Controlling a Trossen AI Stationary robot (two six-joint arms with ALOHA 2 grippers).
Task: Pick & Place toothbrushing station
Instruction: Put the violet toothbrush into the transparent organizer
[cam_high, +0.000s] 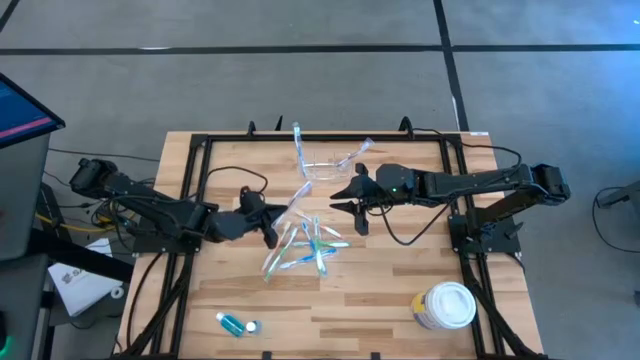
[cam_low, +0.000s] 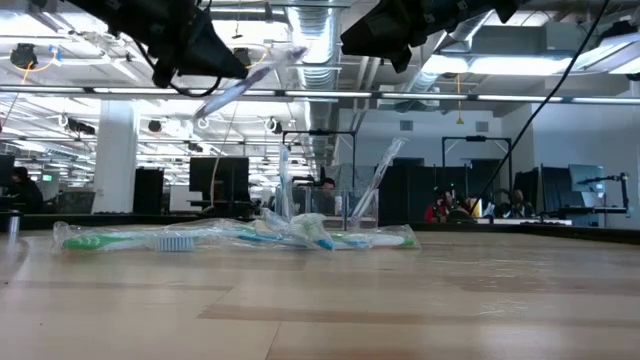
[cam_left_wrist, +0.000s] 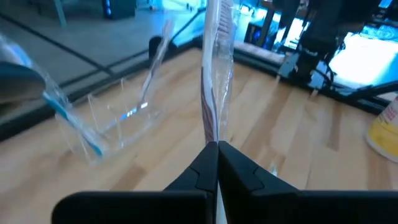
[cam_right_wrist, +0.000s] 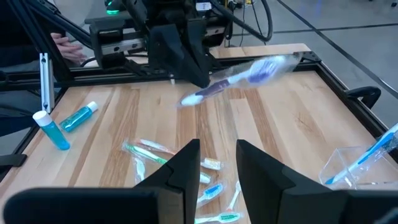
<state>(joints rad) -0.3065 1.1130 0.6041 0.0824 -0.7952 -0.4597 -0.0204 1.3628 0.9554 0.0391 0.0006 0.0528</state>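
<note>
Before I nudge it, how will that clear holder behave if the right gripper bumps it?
The clear holder looks thin-walled and light, so it would probably slide on the smooth wood. The brushes leaning out of it could tip it. The right gripper hangs open nearby.

Toothbrushing station: clear plastic holder, upright at table's far middle, wrapped brushes standing inside it.

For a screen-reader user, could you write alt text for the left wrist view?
The left claw, shut, holds a wrapped toothbrush upright above the wooden table. Beyond it sits the clear toothbrushing station with a blue toothbrush leaning in it.
</note>
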